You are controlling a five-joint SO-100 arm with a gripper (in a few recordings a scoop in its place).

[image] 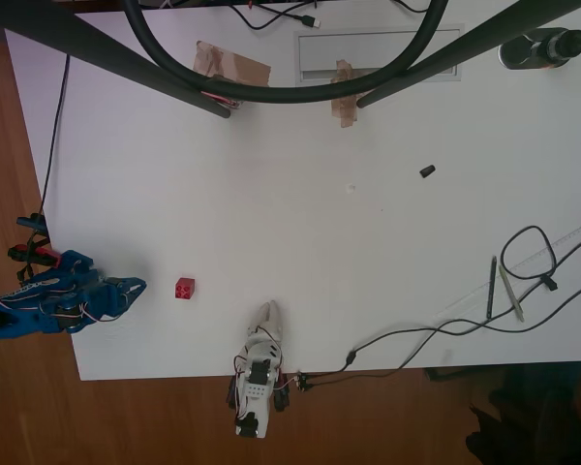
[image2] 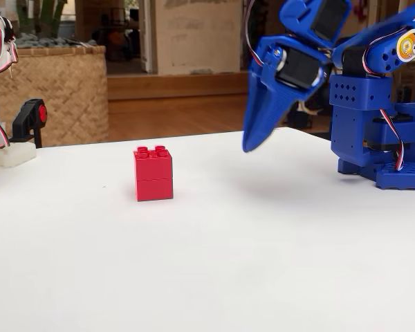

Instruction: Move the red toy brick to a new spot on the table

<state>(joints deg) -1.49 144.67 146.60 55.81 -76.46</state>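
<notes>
While the red toy brick [image2: 153, 173] rests on the white table [image: 368, 252], the blue pincer [image2: 252, 142] hangs closed, empty.

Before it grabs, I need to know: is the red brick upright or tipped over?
Upright. In the fixed view the red toy brick stands flat on the table, studs on top, apart from the end effector.

I record a grey recessed panel [image: 378, 53] as my reference. A strip of brown tape [image: 344, 94] overlaps its lower edge, and a larger brown tape patch [image: 234, 64] lies left of it. A small black piece [image: 427, 171] sits below it to the right. Two pens [image: 492, 288] and a looped black cable [image: 529, 254] lie far below it to the right.
</notes>
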